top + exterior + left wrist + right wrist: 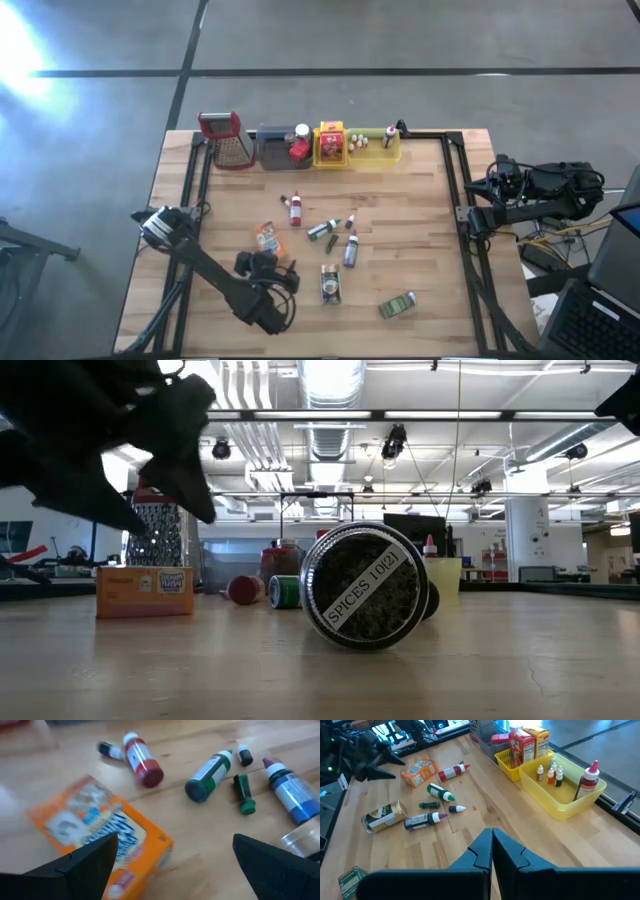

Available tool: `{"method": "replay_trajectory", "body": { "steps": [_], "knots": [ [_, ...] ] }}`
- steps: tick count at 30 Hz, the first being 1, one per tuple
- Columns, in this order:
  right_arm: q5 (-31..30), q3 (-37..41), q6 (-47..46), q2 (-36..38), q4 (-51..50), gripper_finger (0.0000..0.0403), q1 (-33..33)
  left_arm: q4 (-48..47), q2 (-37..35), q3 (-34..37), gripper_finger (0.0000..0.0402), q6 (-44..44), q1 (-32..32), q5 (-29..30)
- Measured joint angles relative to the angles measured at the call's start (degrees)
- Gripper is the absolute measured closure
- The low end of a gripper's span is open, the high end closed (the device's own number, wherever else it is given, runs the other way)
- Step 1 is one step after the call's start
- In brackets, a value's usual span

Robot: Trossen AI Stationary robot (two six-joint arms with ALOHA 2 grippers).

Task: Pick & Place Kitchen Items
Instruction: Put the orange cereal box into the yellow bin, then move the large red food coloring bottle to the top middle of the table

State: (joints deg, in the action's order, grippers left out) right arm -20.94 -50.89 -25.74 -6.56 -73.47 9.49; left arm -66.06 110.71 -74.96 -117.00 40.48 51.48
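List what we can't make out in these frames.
- Low view: the spice jar up close blocks the items behind it.
- Left wrist view: the orange packet has blurred print, partly behind the open left gripper.
- High view: bottles in the yellow tray too small to count.

"How many lay loose on the bench (420, 200)?"
"One orange packet (267, 237), one red bottle (295, 211), one green bottle (322, 229), one blue bottle (350, 250), three tiny vials (245, 795), one spice jar (329, 284), one green tin (397, 305)."
"Trays?"
"Three trays (275, 160), one grater (229, 140)."
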Motion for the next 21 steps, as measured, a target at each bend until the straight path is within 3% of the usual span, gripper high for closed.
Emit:
{"method": "replay_trajectory", "body": {
  "steps": [6,11,15,21],
  "knots": [
    [0.01,0.0,0.0,0.0,0.0,0.0394,0.01,-6.99,-6.07,0.15,0.0002,0.79,4.19,1.26],
    [-0.01,0.0,0.0,0.0,0.0,0.0394,0.0,-8.33,-11.7,2.28,0.0002,-7.36,3.61,-9.36],
    [0.01,0.0,0.0,-0.01,0.0,0.0394,-0.01,-2.91,-14.96,7.35,0.0002,-13.58,1.36,-9.37],
    [0.01,0.0,0.0,0.01,0.0,0.0394,0.01,9.08,-17.91,15.42,0.0002,-12.11,-2.91,-5.38]
  ]
}}
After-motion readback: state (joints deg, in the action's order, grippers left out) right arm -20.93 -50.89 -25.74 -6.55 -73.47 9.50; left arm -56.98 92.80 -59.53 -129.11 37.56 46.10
